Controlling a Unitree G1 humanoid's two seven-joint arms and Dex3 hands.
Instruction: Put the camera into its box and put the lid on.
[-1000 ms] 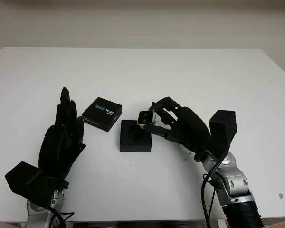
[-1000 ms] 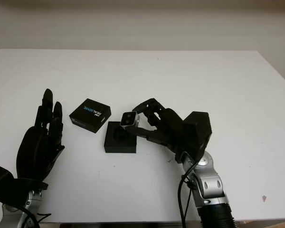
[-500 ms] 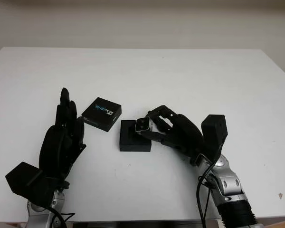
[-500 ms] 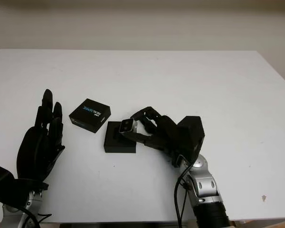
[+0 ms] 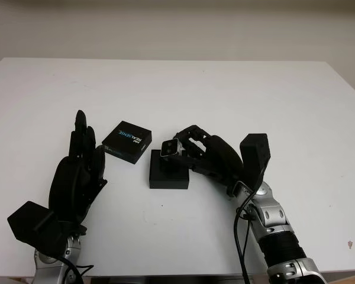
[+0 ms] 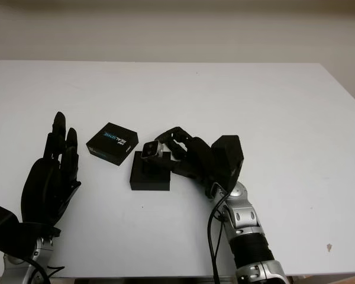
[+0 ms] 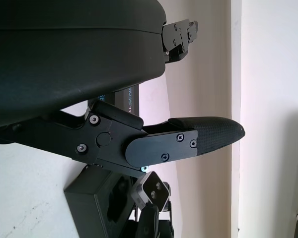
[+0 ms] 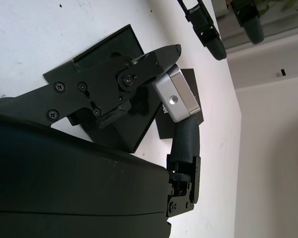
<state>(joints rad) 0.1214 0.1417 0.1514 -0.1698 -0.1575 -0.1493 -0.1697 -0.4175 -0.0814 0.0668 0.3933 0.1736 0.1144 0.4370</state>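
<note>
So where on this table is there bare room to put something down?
The table is bare beyond the lid and along its right side. It is crowded around the box, where the right hand holds the camera; the open left hand flanks it.

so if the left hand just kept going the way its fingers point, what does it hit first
Probably the lid, lying just beyond the left hand and beside the box. Depth is unclear, so it might pass above it.

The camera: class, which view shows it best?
The right wrist view: the camera is close, its silver side clear between the right robot hand's fingers. The eye views show it small above the box; the left wrist view shows its underside.
</note>
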